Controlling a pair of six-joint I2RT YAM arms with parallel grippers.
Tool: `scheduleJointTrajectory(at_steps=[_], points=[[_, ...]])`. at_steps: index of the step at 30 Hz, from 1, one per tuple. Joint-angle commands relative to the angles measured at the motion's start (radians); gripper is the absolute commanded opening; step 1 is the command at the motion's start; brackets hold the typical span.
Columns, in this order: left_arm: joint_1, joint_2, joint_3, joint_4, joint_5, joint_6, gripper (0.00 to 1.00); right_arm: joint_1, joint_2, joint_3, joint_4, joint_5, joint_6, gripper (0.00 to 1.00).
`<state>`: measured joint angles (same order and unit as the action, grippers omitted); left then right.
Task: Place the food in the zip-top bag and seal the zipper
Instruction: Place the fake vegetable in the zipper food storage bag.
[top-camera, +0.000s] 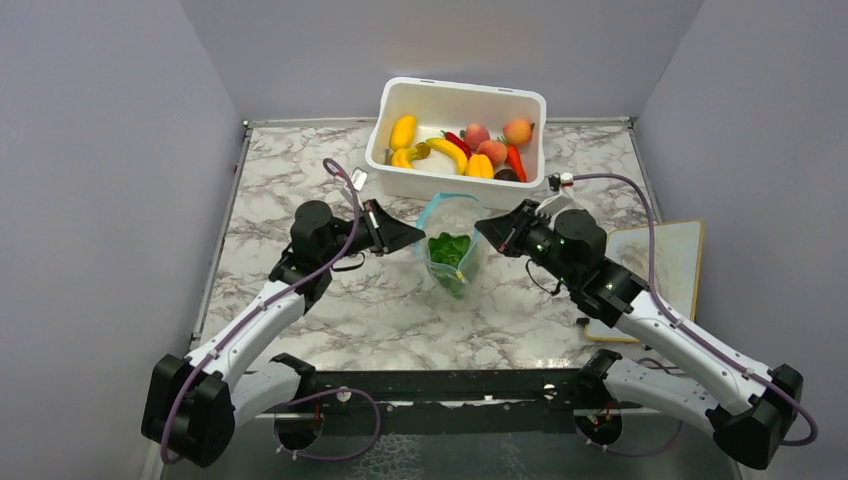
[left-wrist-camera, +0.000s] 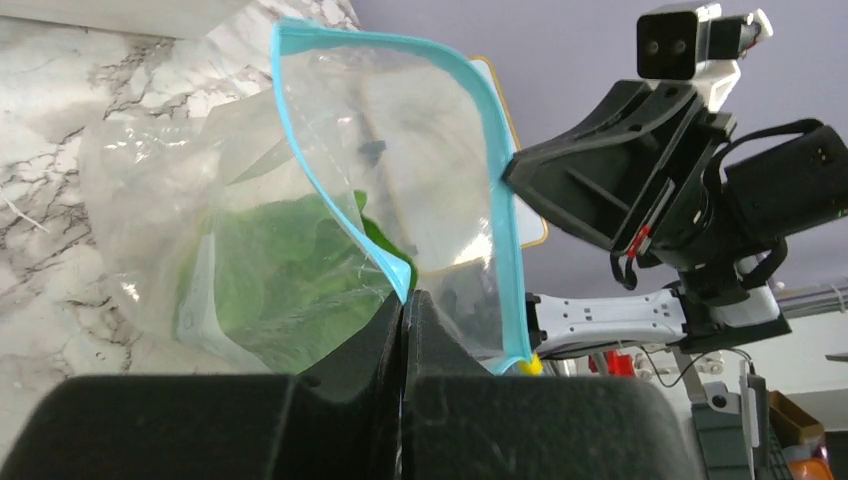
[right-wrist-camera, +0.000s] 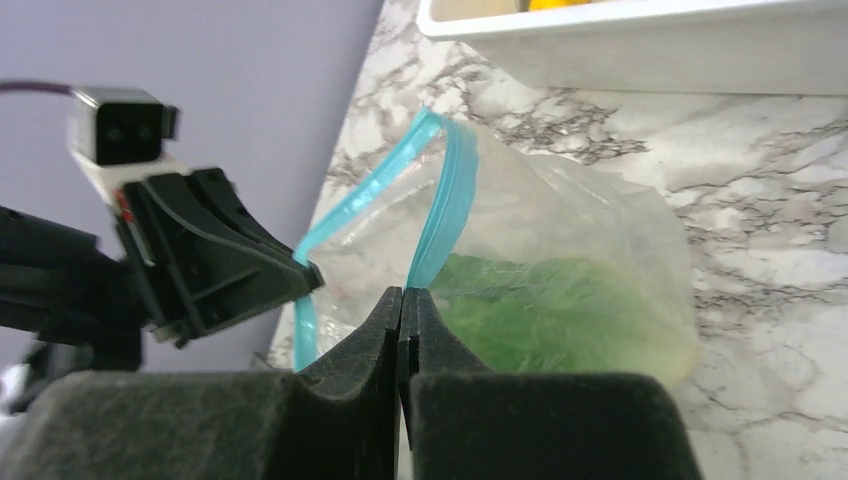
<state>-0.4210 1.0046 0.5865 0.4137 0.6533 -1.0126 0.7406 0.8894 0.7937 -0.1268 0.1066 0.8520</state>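
Observation:
The zip-top bag (top-camera: 452, 215) stands open at mid-table with a green lettuce (top-camera: 448, 250) inside. My left gripper (top-camera: 418, 238) is shut on the left side of its light-blue zipper (left-wrist-camera: 370, 37), and the strip runs into the closed fingertips of this gripper (left-wrist-camera: 405, 297). My right gripper (top-camera: 480, 228) is shut on the opposite side of the zipper (right-wrist-camera: 445, 200), seen from the wrist (right-wrist-camera: 403, 293) with the lettuce (right-wrist-camera: 560, 310) just behind. More food lies in the white tub: a yellow fruit (top-camera: 402, 131) and peaches (top-camera: 490, 150).
The white tub (top-camera: 450, 187) sits just behind the bag and also holds bananas and red chillies. A pale board (top-camera: 655, 265) lies at the right table edge under the right arm. Grey walls close in the table on three sides.

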Motion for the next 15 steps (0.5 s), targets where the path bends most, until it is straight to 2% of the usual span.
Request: scheduleJointTrajectory(at_steps=[1, 5, 9, 11, 15], points=[[-0.004, 0.062, 0.197, -0.222, -0.032, 0.208, 0.00, 0.005, 0.064, 0.040, 0.009, 0.016, -0.115, 0.01], [-0.005, 0.101, 0.442, -0.522, -0.187, 0.390, 0.00, 0.005, 0.073, 0.104, 0.006, -0.034, -0.137, 0.01], [-0.016, 0.183, 0.654, -0.714, -0.260, 0.511, 0.00, 0.004, 0.006, -0.010, 0.133, -0.073, -0.118, 0.01], [-0.030, 0.209, 0.680, -0.737, -0.265, 0.553, 0.00, 0.005, 0.003, -0.101, 0.206, -0.116, -0.073, 0.01], [-0.053, 0.221, 0.609, -0.747, -0.255, 0.583, 0.00, 0.006, 0.097, -0.183, 0.236, -0.265, -0.020, 0.01]])
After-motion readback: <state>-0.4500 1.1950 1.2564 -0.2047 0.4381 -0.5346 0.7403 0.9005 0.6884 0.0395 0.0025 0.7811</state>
